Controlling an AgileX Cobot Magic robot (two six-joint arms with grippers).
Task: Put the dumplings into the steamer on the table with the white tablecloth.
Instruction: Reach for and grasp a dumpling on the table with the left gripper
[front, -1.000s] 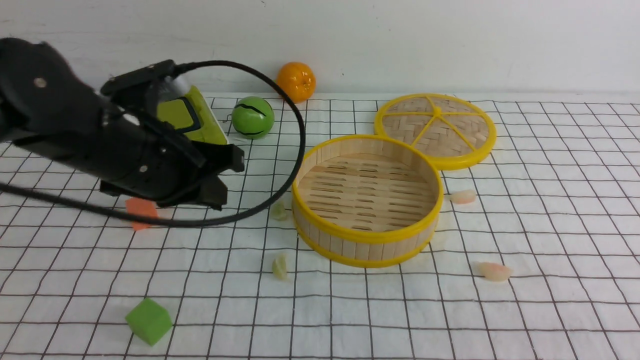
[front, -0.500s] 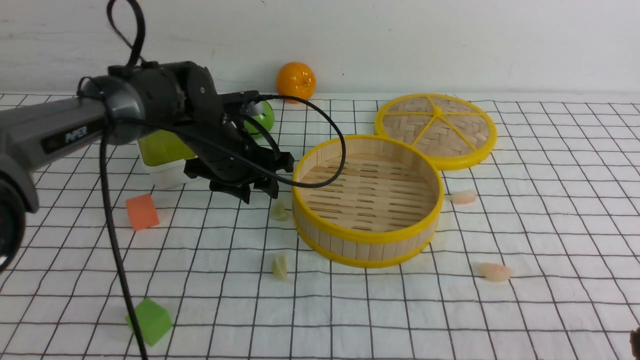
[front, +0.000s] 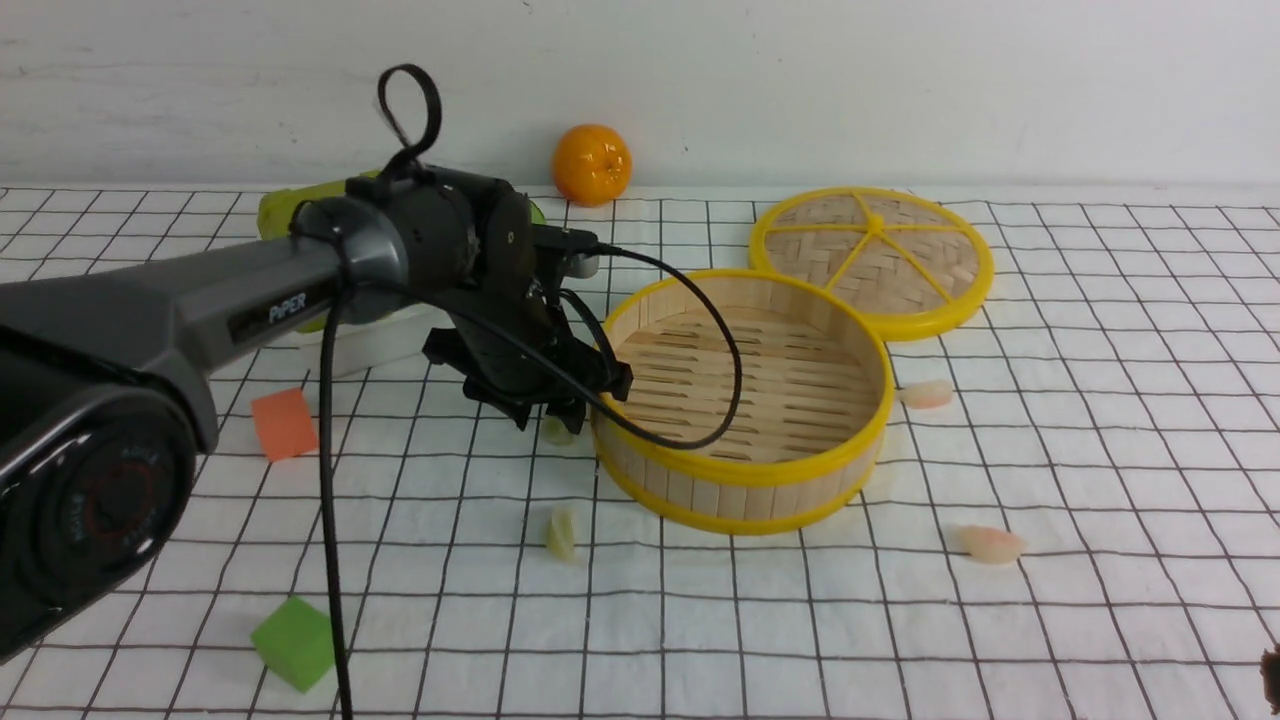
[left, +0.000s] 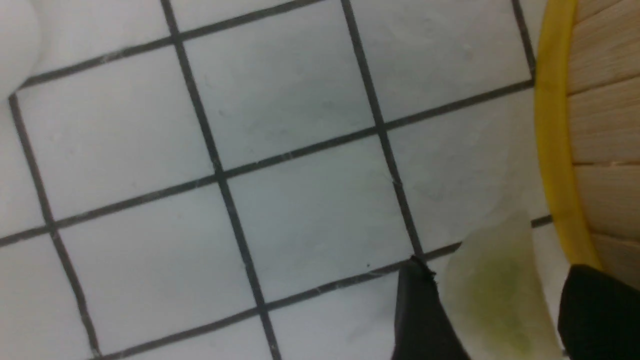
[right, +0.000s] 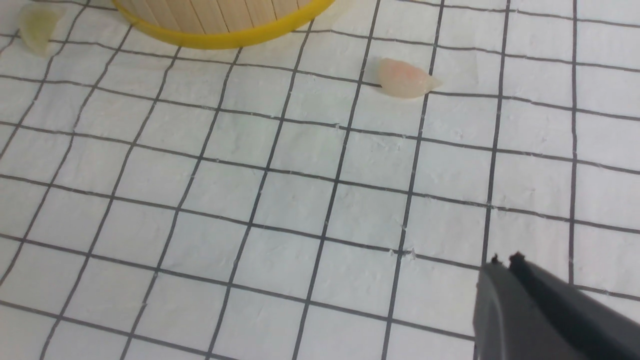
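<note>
Straddling a green dumpling (left: 492, 295) with the left gripper's (front: 553, 418) wide jaws at the steamer's (front: 740, 478) nine o'clock; with right gripper (right: 505, 261) closed, empty.

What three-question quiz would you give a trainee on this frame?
1. How many dumplings lie on the white tablecloth?
2. True or false: a dumpling already lies in the steamer.
3. The left gripper has its open jaws either side of: A) the green dumpling beside the steamer, B) the orange cube, C) the woven lid.
Key: 1 four; 2 false; 3 A.
</note>
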